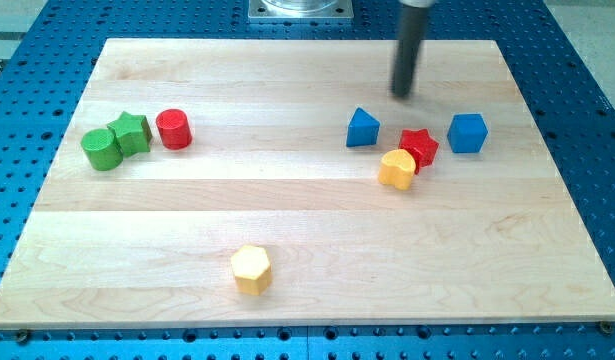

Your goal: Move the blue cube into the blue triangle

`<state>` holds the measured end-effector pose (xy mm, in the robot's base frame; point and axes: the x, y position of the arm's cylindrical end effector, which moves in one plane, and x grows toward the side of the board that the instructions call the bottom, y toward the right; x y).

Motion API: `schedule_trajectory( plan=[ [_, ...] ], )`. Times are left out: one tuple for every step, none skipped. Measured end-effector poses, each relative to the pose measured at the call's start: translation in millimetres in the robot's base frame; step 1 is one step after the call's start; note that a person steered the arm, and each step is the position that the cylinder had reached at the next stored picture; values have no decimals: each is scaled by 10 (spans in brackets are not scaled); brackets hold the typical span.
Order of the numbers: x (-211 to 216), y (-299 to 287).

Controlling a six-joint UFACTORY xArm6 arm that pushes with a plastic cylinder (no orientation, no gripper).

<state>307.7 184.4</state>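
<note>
So my tip (403, 94) is sitting on the wooden board (287, 210) toward the view's top right, above and between the blue triangle (362, 128) and the blue cube (467, 132), touching neither. No hand here, just a plain rod, so nothing is spreading or pinching.

The cube is sitting at the view's right, a little apart from everything. Sitting between it and the triangle, slightly lower, is a red star (419, 146), and a yellow block (397, 169) (roundish, can't quite call the shape) is pressing up against the star's lower left. So the straight line from cube to triangle is passing just over the star's top.

Over on the view's left, a green cylinder (102, 149) and green star (131, 132) are touching each other, with a red cylinder (173, 129) just beside them. A yellow hexagon (252, 269) is sitting alone near the view's bottom, well apart from the rest.

The board is light wood, lying on a blue perforated table (577, 90). A metal base plate (300, 10) is peeking in at the top edge.
</note>
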Motion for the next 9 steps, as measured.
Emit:
schedule_trajectory(
  plan=[
    [236,1294],
    [710,1384],
    [829,1361],
    [769,930],
    [769,547],
    [884,445],
    [969,232],
    [968,-580],
    [949,-628]
  ],
)
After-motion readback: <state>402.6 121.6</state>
